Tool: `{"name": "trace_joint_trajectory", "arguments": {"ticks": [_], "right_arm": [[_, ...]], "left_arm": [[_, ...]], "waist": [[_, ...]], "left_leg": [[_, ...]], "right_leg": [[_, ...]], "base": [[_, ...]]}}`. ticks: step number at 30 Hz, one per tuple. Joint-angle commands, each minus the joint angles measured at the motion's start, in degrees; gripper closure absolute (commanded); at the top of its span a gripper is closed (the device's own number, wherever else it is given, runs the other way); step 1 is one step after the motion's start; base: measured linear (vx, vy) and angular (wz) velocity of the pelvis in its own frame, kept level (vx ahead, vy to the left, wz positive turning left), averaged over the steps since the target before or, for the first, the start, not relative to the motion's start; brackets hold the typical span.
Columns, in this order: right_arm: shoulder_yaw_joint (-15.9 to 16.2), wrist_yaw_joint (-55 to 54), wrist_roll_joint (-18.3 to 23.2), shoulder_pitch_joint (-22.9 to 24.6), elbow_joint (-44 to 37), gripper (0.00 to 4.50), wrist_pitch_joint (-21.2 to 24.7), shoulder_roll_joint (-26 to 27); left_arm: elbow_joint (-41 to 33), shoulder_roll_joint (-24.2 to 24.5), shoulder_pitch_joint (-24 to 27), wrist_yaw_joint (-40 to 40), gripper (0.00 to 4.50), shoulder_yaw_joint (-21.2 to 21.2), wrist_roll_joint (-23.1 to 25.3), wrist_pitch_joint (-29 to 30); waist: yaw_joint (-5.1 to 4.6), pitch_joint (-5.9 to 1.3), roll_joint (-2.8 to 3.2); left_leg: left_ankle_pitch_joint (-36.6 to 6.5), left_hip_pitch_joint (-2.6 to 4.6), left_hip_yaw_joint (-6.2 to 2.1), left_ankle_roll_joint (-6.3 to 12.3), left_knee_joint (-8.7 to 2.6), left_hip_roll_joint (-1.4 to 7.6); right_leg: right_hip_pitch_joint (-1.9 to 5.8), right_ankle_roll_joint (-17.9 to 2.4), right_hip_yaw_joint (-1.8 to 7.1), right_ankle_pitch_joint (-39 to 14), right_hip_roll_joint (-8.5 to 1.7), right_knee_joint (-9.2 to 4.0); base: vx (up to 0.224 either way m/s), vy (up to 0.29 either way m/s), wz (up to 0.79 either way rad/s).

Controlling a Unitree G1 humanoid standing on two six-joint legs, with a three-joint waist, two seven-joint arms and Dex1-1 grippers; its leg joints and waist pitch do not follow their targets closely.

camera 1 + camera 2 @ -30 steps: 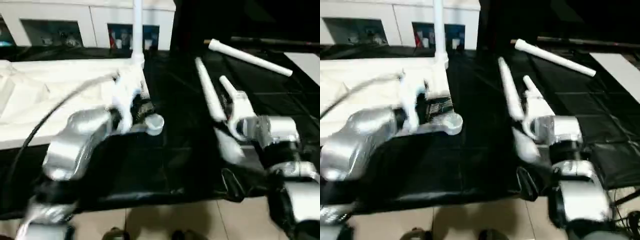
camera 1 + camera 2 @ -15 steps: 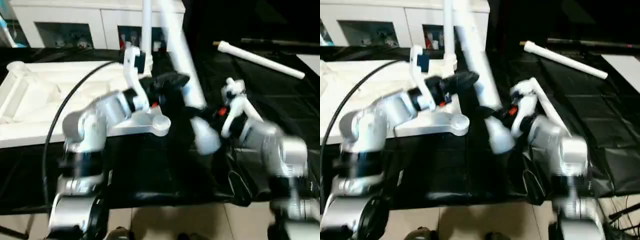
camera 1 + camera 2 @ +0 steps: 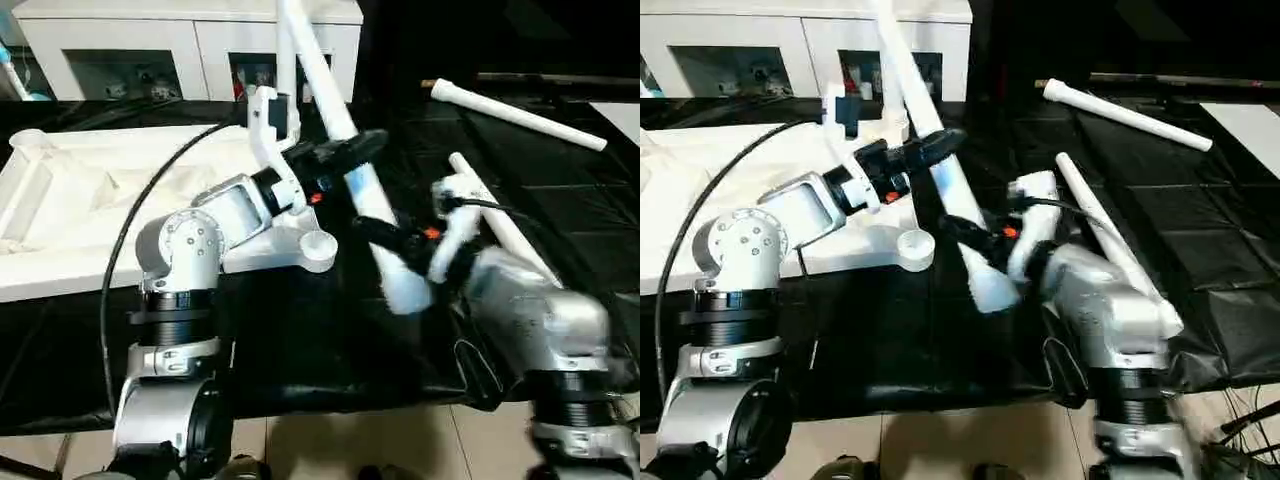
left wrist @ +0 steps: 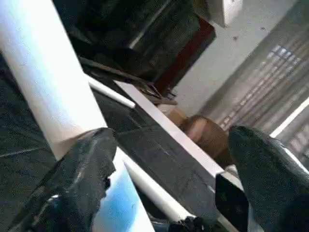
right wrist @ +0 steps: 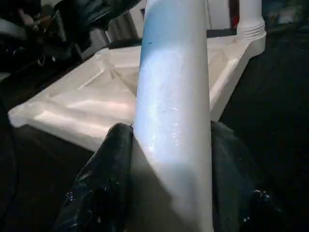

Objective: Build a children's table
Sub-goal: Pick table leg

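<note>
Now the right gripper [image 3: 385, 235] has lifted its clamped leg [image 3: 345, 140]; the left gripper [image 3: 345, 152] gapes wide beside it.

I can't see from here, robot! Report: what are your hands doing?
Right gripper clamped on white leg. Left gripper open beside it. Tabletop upside down, one leg fitted. Nothing blocking.

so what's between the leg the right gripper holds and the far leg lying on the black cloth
Between the held leg and the far leg, another leg lies on black cloth, in the head views.
</note>
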Motion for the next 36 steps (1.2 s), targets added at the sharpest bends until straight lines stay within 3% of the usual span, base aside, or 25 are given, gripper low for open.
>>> {"name": "trace_joint_trajectory", "arguments": {"ticks": [1,4,8,12,14,20,25,29,31,33,36], "right_arm": [[-2.8,-1.0,0.9,-2.4,-1.6,2.68,-2.5,-0.4],[-3.0,-0.7,1.4,-2.5,-2.5,2.68,-2.5,-0.6],[-1.7,0.3,2.2,-1.9,-4.0,2.68,-2.1,-0.6],[1.6,2.2,2.1,-0.4,-5.1,2.68,-1.1,-0.8],[5.0,4.0,1.7,1.7,-6.7,2.68,-0.7,-1.2],[6.9,4.1,1.8,2.8,-7.3,2.68,-0.5,-0.6],[6.9,3.8,1.9,2.1,-6.6,2.68,-0.5,-0.5],[7.4,4.3,1.9,1.8,-5.8,2.68,-1.3,-1.3],[7.3,4.2,1.8,1.6,-5.6,2.68,-1.3,-1.3],[7.0,4.0,1.8,1.3,-5.4,2.68,-1.3,-1.2],[6.9,3.8,1.7,1.1,-5.3,2.68,-1.3,-1.2]], "left_arm": [[-1.1,1.5,1.1,1.3,0.05,1.4,-0.3,1.4],[-3.0,2.1,2.3,1.5,0.00,1.3,-0.9,2.0],[-2.9,1.8,2.6,2.0,0.00,1.2,-0.8,1.4],[-2.2,1.3,1.8,2.3,0.00,1.6,-1.6,0.5],[-2.4,0.9,1.5,2.3,0.00,1.9,-2.7,0.9],[-3.3,0.5,3.1,2.7,0.00,0.5,-2.0,1.8],[-4.3,0.9,3.6,3.0,0.45,0.2,-2.4,2.9],[-4.5,1.3,4.1,3.8,0.76,0.1,-2.9,2.7],[-4.8,1.3,4.3,3.9,0.79,0.2,-2.9,2.7],[-5.1,1.3,4.6,3.9,1.13,0.4,-3.2,2.9],[-5.8,1.2,5.1,3.9,1.29,0.2,-3.2,3.0]], "waist": [[0.16,-4.99,0.11],[0.15,-4.94,-0.21],[0.50,-5.11,0.04],[0.45,-4.99,-0.03],[0.71,-5.23,-0.10],[0.65,-5.33,-0.37],[0.66,-5.43,-0.70],[0.98,-5.62,-0.18],[0.99,-5.62,-0.39],[1.04,-5.64,-0.31],[1.03,-5.62,-0.20]], "left_leg": [[-14.3,1.26,-1.89,1.22,-4.05,2.70],[-13.8,1.17,-1.72,1.44,-4.11,2.74],[-13.1,1.25,-1.70,1.75,-4.08,2.80],[-13.7,1.08,-1.76,1.56,-4.18,2.77],[-13.3,0.95,-1.74,1.44,-4.08,2.75],[-13.5,0.96,-1.83,1.07,-4.11,2.90],[-12.8,0.95,-1.74,1.07,-4.06,2.89],[-12.3,0.99,-1.80,0.89,-3.98,2.92],[-12.1,0.91,-1.74,0.92,-3.99,2.89],[-12.1,0.95,-1.70,0.93,-3.94,2.85],[-12.4,1.01,-1.75,0.77,-3.98,2.88]], "right_leg": [[3.34,-6.7,2.03,-22.9,-3.09,-5.26],[3.37,-6.8,2.16,-21.3,-3.06,-5.13],[3.35,-7.6,2.23,-19.8,-3.12,-4.91],[3.47,-7.2,2.25,-20.5,-3.24,-5.01],[3.70,-6.8,2.29,-20.3,-3.32,-5.06],[3.59,-6.6,2.30,-21.8,-3.44,-5.06],[3.48,-6.0,2.34,-22.0,-3.38,-5.00],[3.54,-6.3,2.40,-20.3,-3.43,-4.75],[3.62,-6.4,2.39,-19.9,-3.39,-4.71],[3.55,-6.6,2.39,-19.9,-3.37,-4.75],[3.55,-6.5,2.37,-20.2,-3.34,-4.75]], "base": [[0.000,0.000,0.00],[0.000,0.000,0.00],[0.000,0.000,0.00],[0.000,0.000,0.00],[0.000,0.000,0.00],[0.000,0.000,0.00],[0.000,0.000,0.00],[0.000,0.000,0.00],[0.000,0.000,0.00],[0.000,0.000,0.00],[0.000,0.000,0.00]]}}
